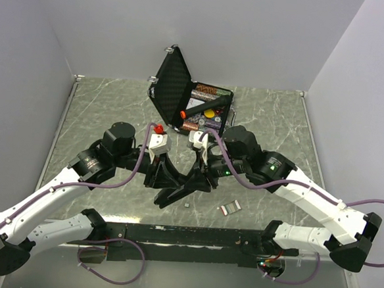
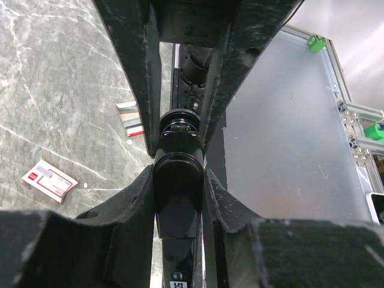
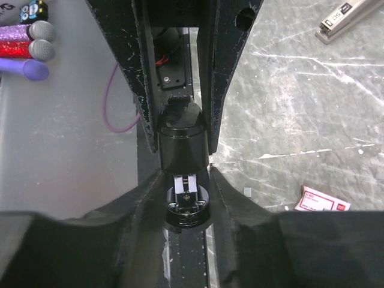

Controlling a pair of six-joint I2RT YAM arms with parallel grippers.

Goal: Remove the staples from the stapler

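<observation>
- Bench (image 1: 279, 124): grey-green marbled top, walled on 3 sides. Both arms reach in from the near edge and meet at the middle.
- Stapler (image 1: 176, 188): black, at the bench centre, between the 2 claws. It is hinged open, and from above its 2 halves spread into a shallow V. It is held clear of the bench.
- Left claw (image 1: 158, 168): closed on the stapler. In the left wrist view the claw (image 2: 178, 162) has 1 finger pressed on each side of the stapler's (image 2: 177, 198) narrow black body.
- Right claw (image 1: 202, 171): also gripping the stapler. In the right wrist view the claw (image 3: 183, 157) flanks a rounded black part of the stapler (image 3: 183, 141), and both fingers touch it. Just below the grip the metal channel (image 3: 187, 197) lies exposed. I cannot tell whether any staples sit in it.
- Red-and-white box (image 3: 324, 201): small and flat on the bench beside the claws. It also shows in the left wrist view (image 2: 50, 181).
- Striped flat item (image 1: 229, 208): silver and red, on the bench near the stapler, on the right arm's side. A finger half hides it in the left wrist view (image 2: 131, 118).
- Pale scrap (image 1: 185, 203): 1 tiny piece on the bench just beside the stapler.
- Case (image 1: 173, 83): black, lid standing open, at the far side of the bench behind the claws and well apart from the stapler. It holds mixed small items.
</observation>
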